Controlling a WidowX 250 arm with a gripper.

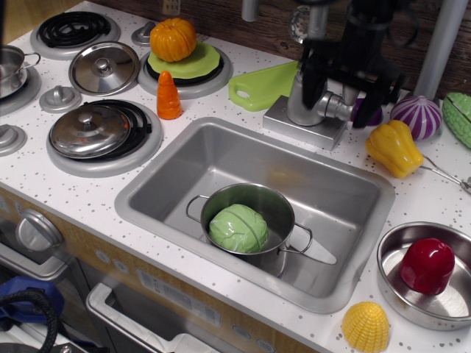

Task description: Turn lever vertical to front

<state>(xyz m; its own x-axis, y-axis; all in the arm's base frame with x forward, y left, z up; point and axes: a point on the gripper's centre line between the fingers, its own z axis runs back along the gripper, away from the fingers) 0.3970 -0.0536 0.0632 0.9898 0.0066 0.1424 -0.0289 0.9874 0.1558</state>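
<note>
The silver-grey lever juts from a stub on the right side of the cylindrical faucet body behind the sink and stands roughly upright. My black gripper hangs over it from above, blurred. Its fingers are spread: the left finger is in front of the faucet body, and the right finger is to the right of the lever. The lever sits between them and is partly hidden. The fingers do not visibly clamp it.
The sink holds a pot with a green cabbage. A green cutting board lies to the left of the faucet. A yellow pepper and a purple onion lie to the right. A clear knob and grey pipe stand behind.
</note>
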